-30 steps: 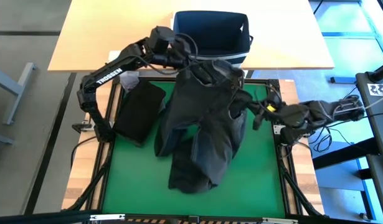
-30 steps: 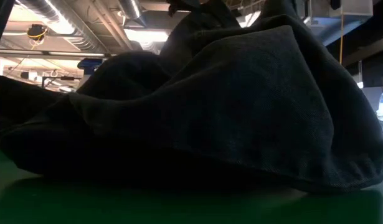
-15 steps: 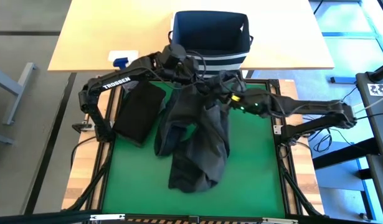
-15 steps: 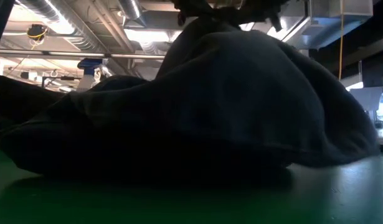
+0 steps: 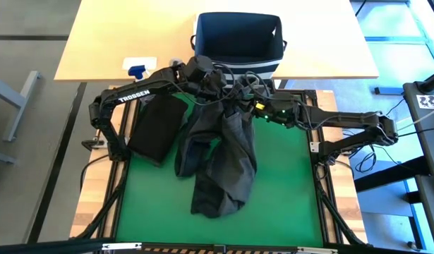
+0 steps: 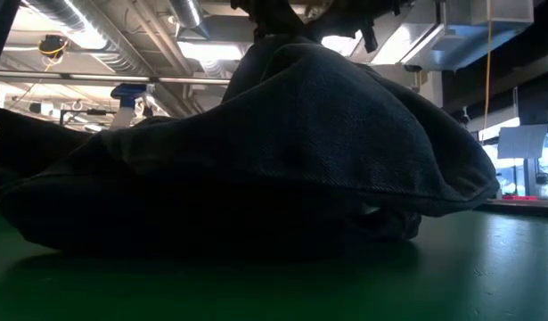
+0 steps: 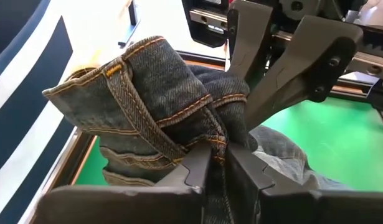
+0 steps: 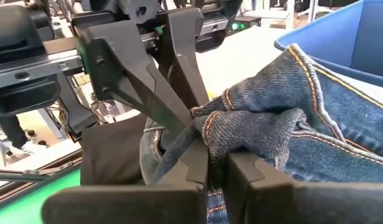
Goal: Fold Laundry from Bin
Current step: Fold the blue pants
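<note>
Our left gripper (image 7: pixel 217 163) has its fingers narrow, pinched on the jeans (image 5: pixel 227 152) waistband; our right gripper (image 8: pixel 217 163) is pinched on the same bunched denim w/ fingers narrow too. Both meet at the far-centre of the green mat (image 5: pixel 287 190), just near of the bin (image 5: pixel 238 35). The jeans hang from there, legs trailing toward the near side across the mat. A black garment (image 5: pixel 157 127) lies folded at the mat's left. A spray bottle (image 5: pixel 137 68) sits at the mat's far-left corner, left of the bin.
</note>
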{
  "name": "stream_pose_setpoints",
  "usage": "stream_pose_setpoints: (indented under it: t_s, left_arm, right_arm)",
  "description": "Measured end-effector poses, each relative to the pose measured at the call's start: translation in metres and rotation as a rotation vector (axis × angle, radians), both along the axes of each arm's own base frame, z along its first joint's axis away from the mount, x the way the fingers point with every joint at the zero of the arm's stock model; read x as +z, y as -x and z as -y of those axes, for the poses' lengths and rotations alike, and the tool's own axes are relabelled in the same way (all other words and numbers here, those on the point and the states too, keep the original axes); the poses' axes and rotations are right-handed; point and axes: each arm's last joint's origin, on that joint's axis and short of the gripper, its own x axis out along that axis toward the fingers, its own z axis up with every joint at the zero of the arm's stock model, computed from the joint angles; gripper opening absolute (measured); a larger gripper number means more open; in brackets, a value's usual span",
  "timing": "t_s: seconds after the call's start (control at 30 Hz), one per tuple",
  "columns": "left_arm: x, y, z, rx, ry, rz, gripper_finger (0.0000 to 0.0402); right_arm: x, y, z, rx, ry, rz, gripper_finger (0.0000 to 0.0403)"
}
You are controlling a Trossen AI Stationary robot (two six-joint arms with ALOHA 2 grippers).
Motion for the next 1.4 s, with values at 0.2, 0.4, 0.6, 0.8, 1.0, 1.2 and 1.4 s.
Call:
stream_pose_setpoints:
  t_s: [0.2,0.4,0.6,0.8,1.0,1.2,1.4]
  left_arm:
    - [0.0003,-0.0002,0.0006,-0.018,0.01,0.006,0.0079]
    - [0.0006,-0.0005,0.0011,-0.027,0.015,0.011,0.013]
    - [0.0006,-0.0017,0.0038,-0.003,0.021,0.009,0.0156]
    - [0.0001,-0.0026,0.0076,-0.018,0.026,0.004,0.0159]
    - [0.0009,-0.0028,0.0064,0.033,-0.011,0.001,0.0159]
    - [0.0013,-0.0029,0.0058,0.031,-0.041,0.001,0.0126]
    - [0.0017,-0.0025,0.006,0.039,-0.127,-0.017,0.0021]
  right_arm:
    - [0.0,-0.0006,0.0002,-0.006,0.009,0.0,0.002]
    - [0.0,-0.0006,0.0001,-0.002,0.031,-0.01,0.002]
    - [-0.0003,-0.0009,0.0008,-0.015,0.034,-0.01,0.0021]
    - [-0.0002,-0.0005,0.0026,-0.028,0.036,-0.01,0.0022]
    - [0.0042,-0.0014,0.0024,-0.016,0.04,0.037,0.0023]
    - [0.0057,-0.0019,0.002,0.0,0.035,0.056,0.0023]
    - [0.0074,-0.0021,0.0022,0.004,0.041,0.073,0.0024]
